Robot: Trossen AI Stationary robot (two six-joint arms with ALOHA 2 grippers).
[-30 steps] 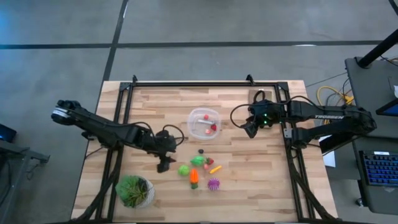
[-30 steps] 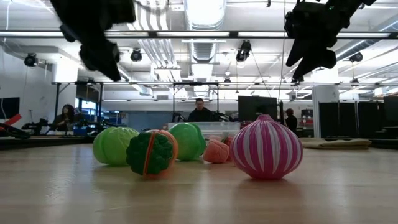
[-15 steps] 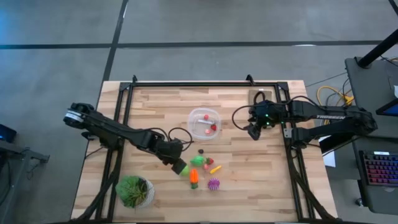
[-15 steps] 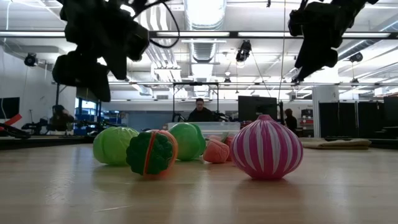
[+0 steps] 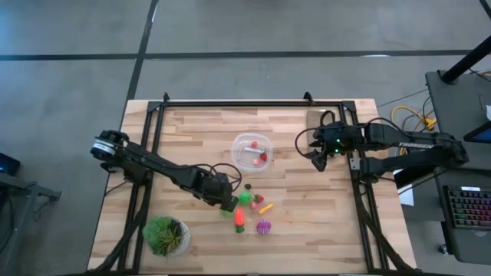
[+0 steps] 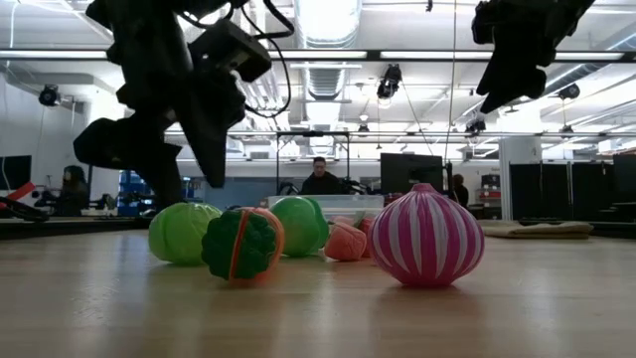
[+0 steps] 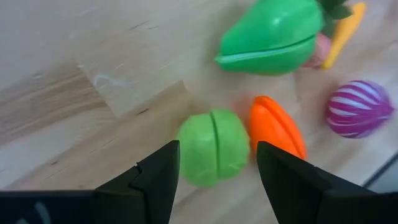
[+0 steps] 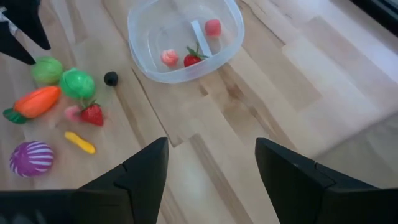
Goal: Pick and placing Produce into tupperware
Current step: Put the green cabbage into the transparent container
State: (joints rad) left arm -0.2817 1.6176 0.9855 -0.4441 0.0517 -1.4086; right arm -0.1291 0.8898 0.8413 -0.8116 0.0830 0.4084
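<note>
Left gripper: we see its fingers spread wide and empty, poised low over the round light-green piece at the left end of the produce cluster, nothing gripped.

Right gripper: parked off the tupperware's right side, fingers apart, holding nothing (it waits).

Tupperware: at the table's middle, just beyond the loose cluster.

Done: we count three small reddish pieces already inside the tupperware, a strawberry-like one among them.

Left: the light-green piece, an orange carrot, a bigger green vegetable, a purple striped ball, a dark berry, a yellow strip and a loose strawberry.

Progress: we judge it well under halfway.

Bystander: potted plant, near-left corner.
</note>
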